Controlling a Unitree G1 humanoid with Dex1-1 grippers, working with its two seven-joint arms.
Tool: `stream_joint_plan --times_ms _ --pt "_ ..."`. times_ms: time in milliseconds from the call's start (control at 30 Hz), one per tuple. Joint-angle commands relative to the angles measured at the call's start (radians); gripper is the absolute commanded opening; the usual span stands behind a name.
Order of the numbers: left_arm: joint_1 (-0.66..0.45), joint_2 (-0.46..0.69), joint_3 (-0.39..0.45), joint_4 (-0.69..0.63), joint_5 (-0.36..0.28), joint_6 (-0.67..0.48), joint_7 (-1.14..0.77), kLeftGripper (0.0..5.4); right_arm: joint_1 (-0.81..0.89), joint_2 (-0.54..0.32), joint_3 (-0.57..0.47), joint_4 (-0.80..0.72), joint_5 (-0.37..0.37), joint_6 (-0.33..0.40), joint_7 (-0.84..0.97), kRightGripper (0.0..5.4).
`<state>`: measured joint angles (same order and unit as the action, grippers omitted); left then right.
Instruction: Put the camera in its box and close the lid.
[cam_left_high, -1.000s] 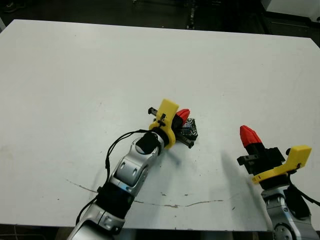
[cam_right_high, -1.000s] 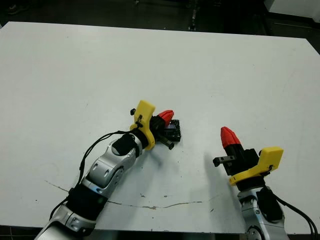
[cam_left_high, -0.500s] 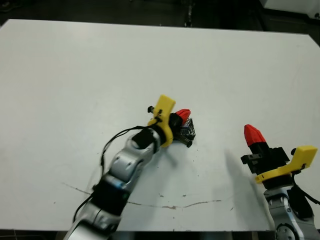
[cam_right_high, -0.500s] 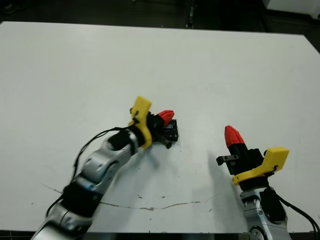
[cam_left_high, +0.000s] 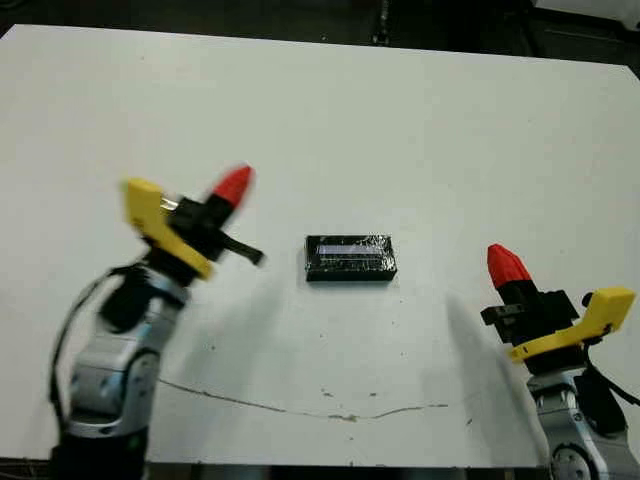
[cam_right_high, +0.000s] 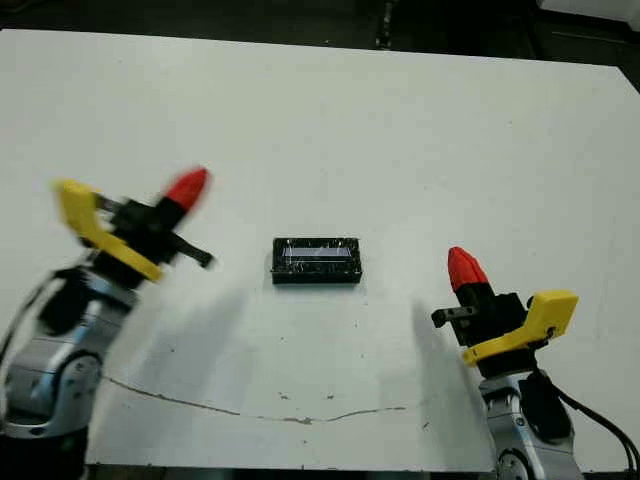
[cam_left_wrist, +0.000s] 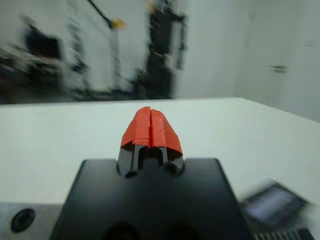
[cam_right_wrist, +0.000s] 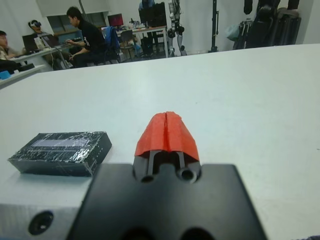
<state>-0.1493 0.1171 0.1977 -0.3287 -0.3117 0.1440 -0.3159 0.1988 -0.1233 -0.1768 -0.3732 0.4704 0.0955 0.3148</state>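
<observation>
The lid (cam_left_high: 350, 252), glossy black with a pale strip on top, lies flat on the box (cam_left_high: 350, 273) at the table's middle; only the box's dark sides show. The camera is hidden. My left gripper (cam_left_high: 233, 185) hangs above the table well to the left of the box, shut on nothing. The left wrist view shows its red fingertips (cam_left_wrist: 150, 127) pressed together and the lid (cam_left_wrist: 272, 205) off to one side. My right gripper (cam_left_high: 507, 267) stands to the right of the box, shut and empty. In the right wrist view the box (cam_right_wrist: 55, 164) lies beside the joined fingertips (cam_right_wrist: 166, 131).
A thin dark scratch (cam_left_high: 330, 410) runs across the white table (cam_left_high: 420, 130) near its front edge. Beyond the far edge, people (cam_right_wrist: 87, 37) sit at desks among stands and equipment.
My left gripper has pulled away from the box, swinging far to the left and up. The box now lies uncovered by the arm, lid on top. The right arm has hardly moved.
</observation>
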Motion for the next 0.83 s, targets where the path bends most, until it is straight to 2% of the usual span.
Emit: stream_joint_plan --times_ms 33,133,300,400,533,833 --pt "0.035 -0.015 0.019 0.04 0.031 -0.102 0.04 0.01 -0.023 -0.007 -0.018 0.003 0.004 -0.01 -0.008 0.0" --pt "0.077 -0.047 0.01 0.078 0.058 -0.215 0.065 0.01 -0.045 -0.004 -0.021 -0.009 -0.029 -0.024 -0.038 0.0" --pt "0.143 -0.114 -0.023 0.146 0.106 -0.341 0.12 0.01 -0.078 0.013 -0.016 0.006 -0.071 -0.063 -0.073 0.0" --pt "0.177 -0.14 -0.052 0.174 0.138 -0.36 0.153 0.01 -0.079 0.025 -0.004 -0.005 -0.092 -0.051 -0.103 0.0" --pt "0.213 -0.191 -0.102 0.216 0.127 -0.372 0.162 0.01 -0.072 0.032 0.019 -0.008 -0.12 -0.053 -0.116 0.0" --pt "0.213 -0.176 -0.136 0.193 0.151 -0.348 0.169 0.01 -0.056 0.03 0.034 -0.006 -0.129 -0.053 -0.102 0.0"
